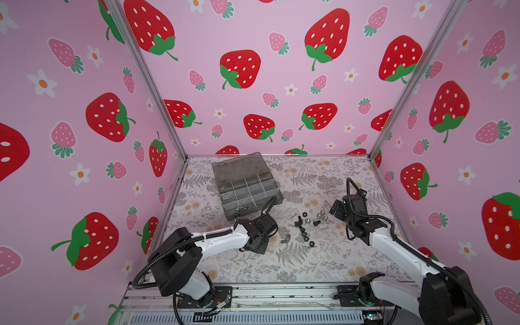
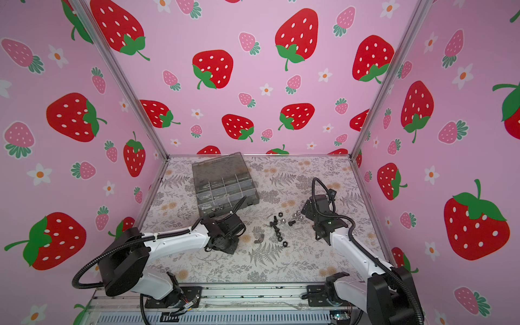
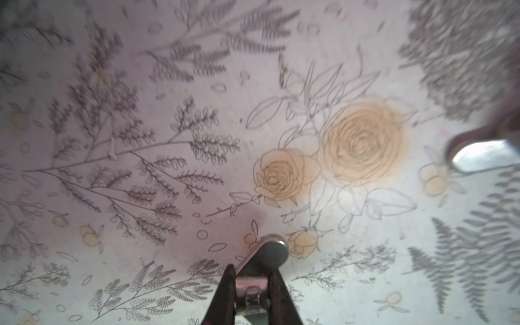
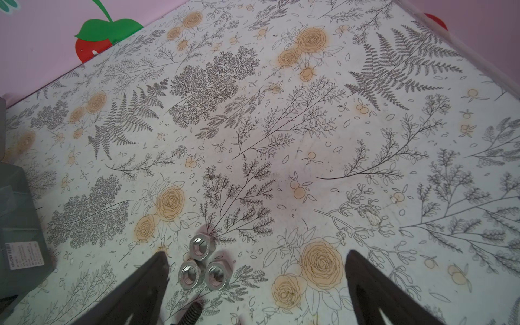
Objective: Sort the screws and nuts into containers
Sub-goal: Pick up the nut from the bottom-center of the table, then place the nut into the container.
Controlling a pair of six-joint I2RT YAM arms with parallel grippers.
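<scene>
1. grey metal: a dull grey wing nut, one rounded wing sticking out, is clamped between the dark fingers of the left gripper, which is over the table between the box and the table's near edge.
2. a second wing nut lies on the table just left of the loose pile.
3. the pile sits near the table's middle, right of the left gripper. it holds black bolts with round heads and short threaded shafts, and ring-shaped black hex nuts.
4. three shiny silver nuts with open threaded holes touch one another in a tight cluster.
5. the right gripper is spread wide and holds nothing. the silver nuts lie between its fingers, close to one of them.
6. the smoky-grey translucent organiser box stands toward the table's far left corner with its lid tipped back. thin dividers split it into small compartments, and a few silvery pieces lie in the near left one.
7. a pale label on the box's outer wall carries lines of print too small to read.
</scene>
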